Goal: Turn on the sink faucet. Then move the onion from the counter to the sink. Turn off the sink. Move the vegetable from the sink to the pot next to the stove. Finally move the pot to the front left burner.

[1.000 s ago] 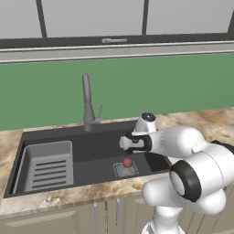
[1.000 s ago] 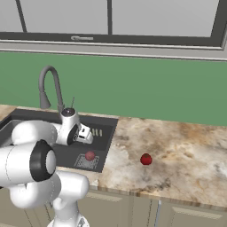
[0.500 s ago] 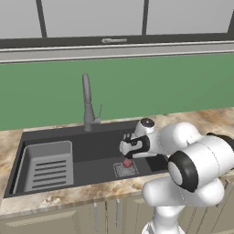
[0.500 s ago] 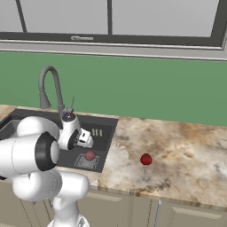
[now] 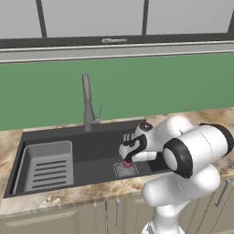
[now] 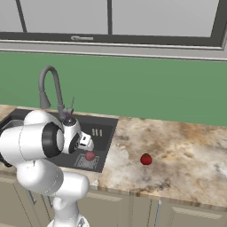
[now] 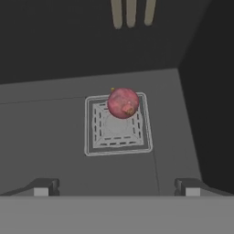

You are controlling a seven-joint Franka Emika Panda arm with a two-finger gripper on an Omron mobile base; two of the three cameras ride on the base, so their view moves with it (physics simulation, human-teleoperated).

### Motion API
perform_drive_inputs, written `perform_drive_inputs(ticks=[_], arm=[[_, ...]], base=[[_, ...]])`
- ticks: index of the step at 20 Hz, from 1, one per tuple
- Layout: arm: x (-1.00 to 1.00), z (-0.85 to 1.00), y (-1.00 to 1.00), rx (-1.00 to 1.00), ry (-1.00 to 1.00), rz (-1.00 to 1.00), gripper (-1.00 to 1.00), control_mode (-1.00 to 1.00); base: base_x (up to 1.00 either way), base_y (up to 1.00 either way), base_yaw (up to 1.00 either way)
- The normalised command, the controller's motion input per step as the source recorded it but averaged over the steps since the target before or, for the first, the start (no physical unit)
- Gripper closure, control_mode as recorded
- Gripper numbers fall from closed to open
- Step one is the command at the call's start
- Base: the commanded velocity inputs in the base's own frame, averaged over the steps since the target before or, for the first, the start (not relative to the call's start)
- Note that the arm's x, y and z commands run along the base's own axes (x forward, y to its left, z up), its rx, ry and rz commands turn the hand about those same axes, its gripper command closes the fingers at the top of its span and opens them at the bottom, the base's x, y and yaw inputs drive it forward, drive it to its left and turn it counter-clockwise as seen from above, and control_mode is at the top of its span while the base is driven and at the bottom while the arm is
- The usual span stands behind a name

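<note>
Lowered since 1 second ago, the two-finger gripper (image 7: 117, 186) is held wide open and empty above the small round reddish onion (image 7: 123, 103), which rests on the dark grey sink's (image 5: 91, 148) square drain grate (image 7: 118, 124); pickup appears next.

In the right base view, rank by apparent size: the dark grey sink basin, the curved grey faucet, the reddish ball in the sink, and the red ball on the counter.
1. Dark grey sink basin, partly hidden by the arm.
2. Curved grey faucet.
3. Reddish ball in the sink and red ball on the marbled counter: these look alike, so I won't rank them.
</note>
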Motion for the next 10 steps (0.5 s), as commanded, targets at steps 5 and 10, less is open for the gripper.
perform_drive_inputs(ticks=[5,10], arm=[[0.13,-0.19,0.0,0.0,0.0,-0.02,-1.0,-1.0],[0.1,-0.17,0.0,0.0,0.0,-0.02,-1.0,-1.0]], base=[[0.0,0.0,0.0],[0.0,0.0,0.0]])
